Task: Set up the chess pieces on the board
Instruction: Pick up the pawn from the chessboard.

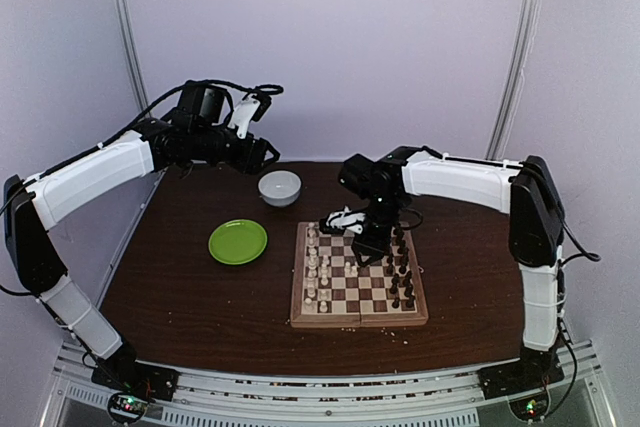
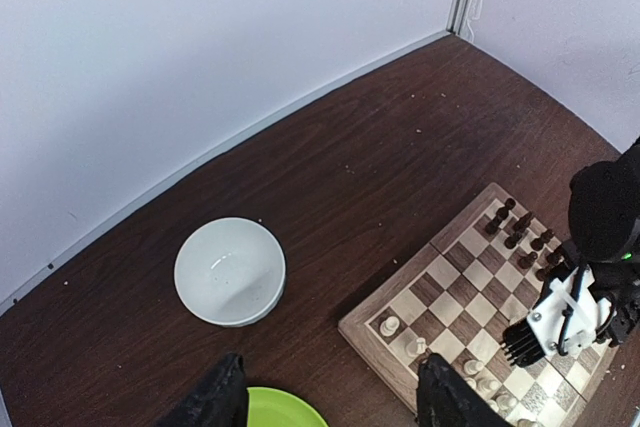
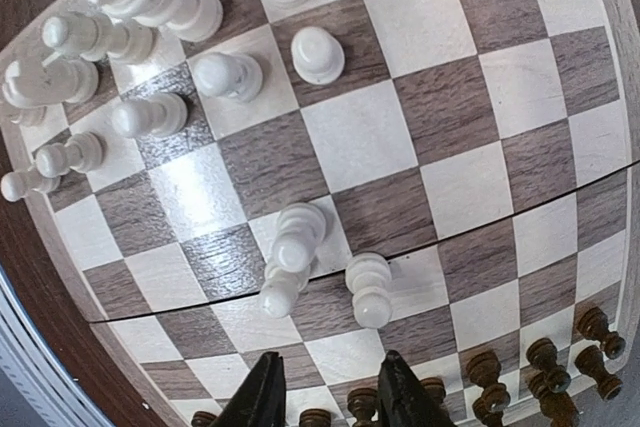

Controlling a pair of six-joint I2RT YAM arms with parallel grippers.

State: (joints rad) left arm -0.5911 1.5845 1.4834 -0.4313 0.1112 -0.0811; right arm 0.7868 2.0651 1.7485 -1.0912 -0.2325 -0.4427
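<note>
Board: the chess board [image 1: 350, 321] lies flat and open on the right half of the dark brown tabletop [image 1: 180, 297].
White pieces: most white pieces [image 1: 315, 267] stand in two lines along the left side of the board. A few stand further in, and two are near the fold in the middle.
Dark pieces: the dark pieces [image 1: 403, 272] stand along the right side of the board.
Right arm: the right arm [image 1: 460, 179] reaches in from the right and bends down over the far part of the board. From above it hides some of the squares and pieces there.
Right jaws: they point down at the board, close above it, near the dark pieces. They are spread apart and pinch nothing. The two white pieces by the fold are just beyond them.
Left arm: the left arm [image 1: 95, 177] is held up high over the far left of the tabletop, well apart from the board.
Left jaws: spread wide, with nothing in them.
Bowl: a white bowl [image 2: 230, 272] sits on the tabletop near the far left corner of the board, not touching it.
Plate: a round green plate [image 1: 238, 242] lies left of the board, near the bowl.
Walls: pale walls [image 1: 330, 47] stand behind and beside the tabletop.
</note>
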